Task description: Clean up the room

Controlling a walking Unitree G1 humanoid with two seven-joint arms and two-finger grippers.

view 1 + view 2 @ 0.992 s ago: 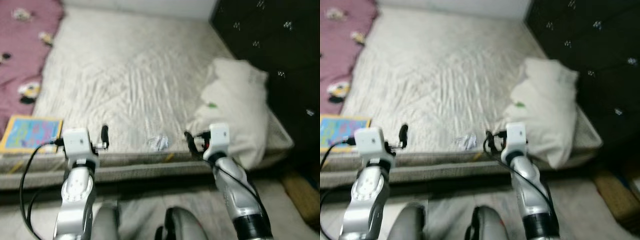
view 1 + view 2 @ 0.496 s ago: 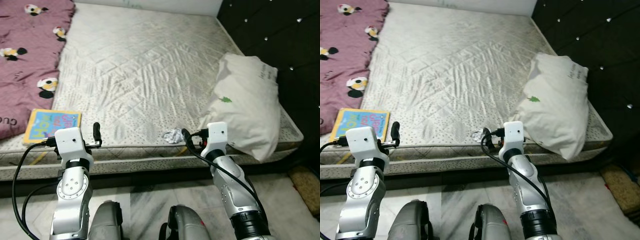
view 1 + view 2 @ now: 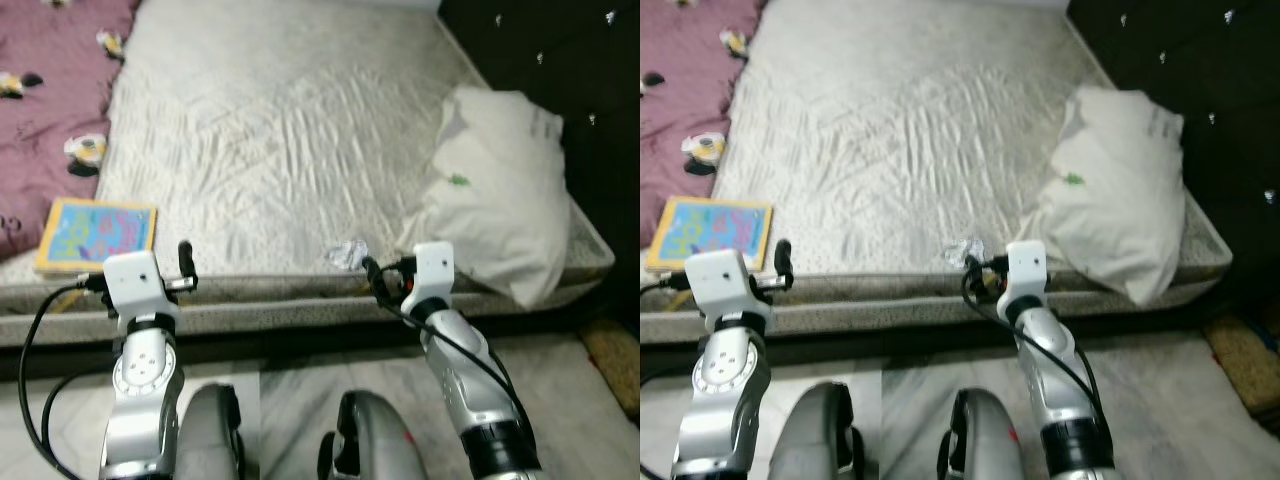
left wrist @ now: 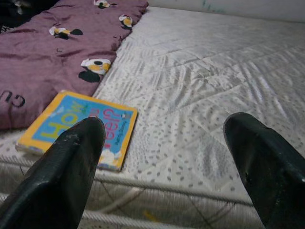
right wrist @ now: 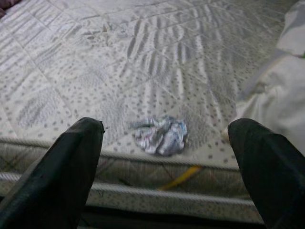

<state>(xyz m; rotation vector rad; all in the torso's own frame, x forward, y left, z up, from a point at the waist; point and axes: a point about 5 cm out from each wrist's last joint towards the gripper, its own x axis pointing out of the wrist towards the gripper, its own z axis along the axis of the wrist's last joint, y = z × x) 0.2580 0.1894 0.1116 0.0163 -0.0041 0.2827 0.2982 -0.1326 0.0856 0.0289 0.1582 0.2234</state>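
Right wrist view looks over the edge of the mattress [image 5: 157,62] at a crumpled wrapper [image 5: 159,136], which lies on the quilted surface just by the near edge. The right gripper [image 5: 167,171] has its fingers [image 5: 71,162] wide apart and holds nothing; the wrapper sits between them in this view, but further away, not touching. In the left eye view the right gripper [image 3: 372,280] hangs in front of the mattress side, and the wrapper [image 3: 347,254] is just beyond it. A white pillow [image 3: 500,185] lies to the right of the wrapper, near it, against a dark headboard [image 3: 560,50].

The left gripper [image 4: 162,162] is also wide open and empty. It points at the mattress corner where a book [image 4: 78,126] with a blue cover lies flat near the edge. Beside the book there is a purple blanket [image 4: 52,52] with small animal prints. Below the mattress a pale floor [image 3: 300,400] is seen.
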